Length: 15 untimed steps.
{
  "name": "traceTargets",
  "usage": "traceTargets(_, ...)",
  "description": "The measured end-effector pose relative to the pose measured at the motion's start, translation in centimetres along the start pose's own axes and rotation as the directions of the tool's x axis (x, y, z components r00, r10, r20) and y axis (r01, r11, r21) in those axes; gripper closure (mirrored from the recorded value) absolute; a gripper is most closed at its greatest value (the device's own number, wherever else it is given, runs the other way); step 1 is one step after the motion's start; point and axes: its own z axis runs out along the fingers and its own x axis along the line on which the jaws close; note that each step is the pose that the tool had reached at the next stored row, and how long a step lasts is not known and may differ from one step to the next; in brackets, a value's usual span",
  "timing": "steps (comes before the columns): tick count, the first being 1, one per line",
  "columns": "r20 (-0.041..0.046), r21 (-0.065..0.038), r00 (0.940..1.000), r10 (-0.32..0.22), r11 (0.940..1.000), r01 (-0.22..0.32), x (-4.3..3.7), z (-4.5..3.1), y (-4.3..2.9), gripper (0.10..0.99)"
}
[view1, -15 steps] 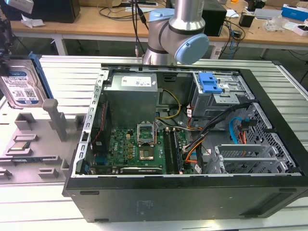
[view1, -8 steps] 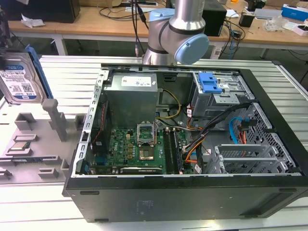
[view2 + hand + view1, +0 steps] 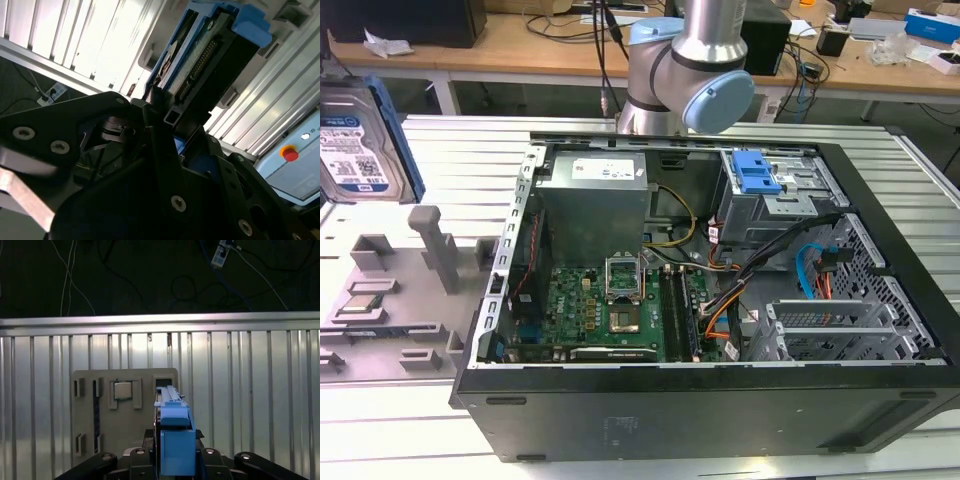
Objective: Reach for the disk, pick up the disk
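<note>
Gripper (image 3: 175, 456) clasps the disk (image 3: 174, 422) (blue-bracketed, edge-on).

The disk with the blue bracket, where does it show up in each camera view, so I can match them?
Exterior view: the disk at the exterior view's far left, label facing the camera, above the gray tray.
First wrist view: the disk edge-on, in front of the gray tray.
Second wrist view: the disk close up, connector end showing.
Shared landmark: the ribbed metal table.
</note>
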Motion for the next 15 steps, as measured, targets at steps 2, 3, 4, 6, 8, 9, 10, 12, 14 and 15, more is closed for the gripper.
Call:
traceTargets(2, 0.0, 0.0, 1.0, 0.0, 1.0, 0.0, 0.01, -0.67, 0.02, 0.725)
traceTargets(3, 0.0, 0.0, 1.0, 0.0, 1.0, 0.0, 0.02, -0.91, 0.03, 0.725)
traceTargets(4, 0.0, 0.0, 1.0, 0.0, 1.0, 0.0, 0.02, -1.05, 0.03, 0.725)
traceTargets(6, 0.0, 0.0, 1.0, 0.0, 1.0, 0.0, 0.03, -1.36, 0.04, 0.725)
traceTargets(8, 0.0, 0.0, 1.0, 0.0, 1.0, 0.0, 0.04, -1.72, 0.05, 0.725)
traceTargets(9, 0.0, 0.0, 1.0, 0.0, 1.0, 0.0, 0.04, -1.85, 0.06, 0.725)
traceTargets(10, -0.0001, 0.0, 1.0, 0.0, 1.0, 0.0, 0.05, -2.16, 0.06, 0.725)
traceTargets(12, 0.0, -0.001, 1.0, 0.0, 1.0, 0.0, 0.06, -2.86, 0.08, 0.725)
traceTargets(14, 0.0, -0.001, 1.0, 0.0, 1.0, 0.0, 0.08, -3.25, 0.09, 0.725)
traceTargets(15, 0.0, -0.001, 1.0, 0.0, 1.0, 0.0, 0.08, -3.37, 0.09, 0.725)
